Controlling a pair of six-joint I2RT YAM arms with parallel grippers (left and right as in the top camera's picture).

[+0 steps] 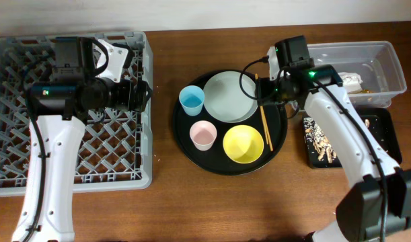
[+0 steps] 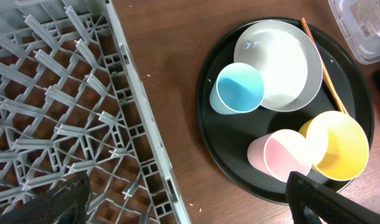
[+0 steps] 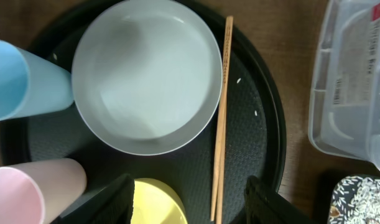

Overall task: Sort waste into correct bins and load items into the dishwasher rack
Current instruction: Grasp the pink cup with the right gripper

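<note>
On the round black tray (image 1: 185, 138) sit the grey-white plate (image 1: 229, 95), blue cup (image 1: 191, 99), pink cup (image 1: 203, 134), yellow bowl (image 1: 243, 143) and chopsticks (image 1: 265, 126). My right gripper (image 3: 196, 202) is open and empty above the tray, with the chopsticks (image 3: 222, 112) between its fingers and the plate (image 3: 146, 74) just ahead. My left gripper (image 2: 193, 202) is open and empty over the right edge of the grey rack (image 2: 65, 112). A white napkin (image 1: 350, 79) lies in the clear tub (image 1: 387, 60). Brown scraps (image 1: 319, 140) lie in the shallow black tray (image 1: 383, 144).
The rack (image 1: 10, 134) fills the left of the table and holds nothing. The tub and the shallow tray stand close to the right of the round tray. Bare brown tabletop (image 1: 192, 208) runs along the front.
</note>
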